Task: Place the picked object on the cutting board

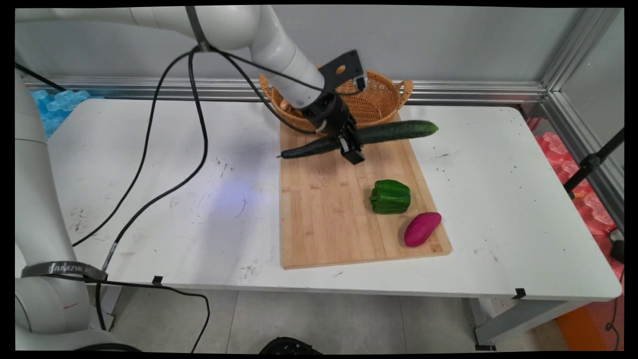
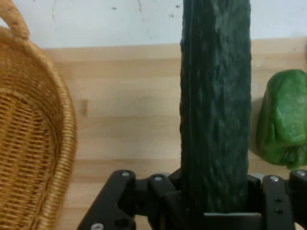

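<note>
My black gripper (image 1: 350, 144) is shut on a long dark green cucumber (image 1: 394, 132), gripping it near its middle. The cucumber hangs roughly level just above the far end of the wooden cutting board (image 1: 329, 219), right in front of the wicker basket (image 1: 379, 99). In the hand view the cucumber (image 2: 216, 105) runs straight up from between the jaws, with the basket (image 2: 29, 143) on the left and a green bell pepper (image 2: 283, 120) on the right. The pepper (image 1: 391, 197) and a purple sweet potato (image 1: 422, 229) lie on the board's near right part.
The basket stands at the table's far edge against the wall and holds something orange, mostly hidden by the arm. Black cables hang over the left half of the white table (image 1: 498, 199). A black stand leg (image 1: 593, 159) leans at the right.
</note>
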`<state>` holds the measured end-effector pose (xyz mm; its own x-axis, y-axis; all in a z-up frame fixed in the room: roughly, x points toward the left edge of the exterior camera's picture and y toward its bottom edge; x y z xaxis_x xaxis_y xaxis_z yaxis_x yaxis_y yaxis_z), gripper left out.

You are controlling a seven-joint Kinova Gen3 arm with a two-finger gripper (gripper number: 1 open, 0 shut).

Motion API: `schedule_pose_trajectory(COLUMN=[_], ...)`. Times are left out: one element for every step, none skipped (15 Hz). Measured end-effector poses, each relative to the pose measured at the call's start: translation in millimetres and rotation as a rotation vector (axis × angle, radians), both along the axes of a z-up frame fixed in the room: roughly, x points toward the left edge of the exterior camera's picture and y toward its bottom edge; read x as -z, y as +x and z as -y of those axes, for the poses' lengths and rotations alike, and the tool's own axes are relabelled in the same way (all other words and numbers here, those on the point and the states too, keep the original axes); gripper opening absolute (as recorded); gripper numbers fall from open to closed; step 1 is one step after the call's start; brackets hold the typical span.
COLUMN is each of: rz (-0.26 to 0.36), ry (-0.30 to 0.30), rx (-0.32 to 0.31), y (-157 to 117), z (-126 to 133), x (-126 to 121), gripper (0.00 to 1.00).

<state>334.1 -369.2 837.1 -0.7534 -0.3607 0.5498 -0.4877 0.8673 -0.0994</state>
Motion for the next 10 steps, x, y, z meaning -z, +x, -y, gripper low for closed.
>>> schedule_pose_trajectory(rz=[0.001,0.002,0.002,0.003,0.003,0.003,0.003,0.003,0.002,0.001], ry=[0.002,0.003,0.005,0.006,0.006,0.006,0.006,0.007,0.009,0.011], rx=[0.001,0.002,0.002,0.002,0.001,-0.001,-0.003,-0.005,-0.006,-0.008], y=[-0.9,-1.8,-2.5,-3.3,-3.7,-4.2,-5.0,-5.9,-6.7,-7.6], z=[0.0,0.2,0.5,1.3,2.0,2.9,4.2,5.4,6.1,6.6], x=[5.5,11.7,17.7,22.3,25.3,29.6,34.2,38.4,41.9,45.7], gripper=[0.0,0.0,0.0,0.0,0.0,0.0,0.0,0.0,0.0,0.0])
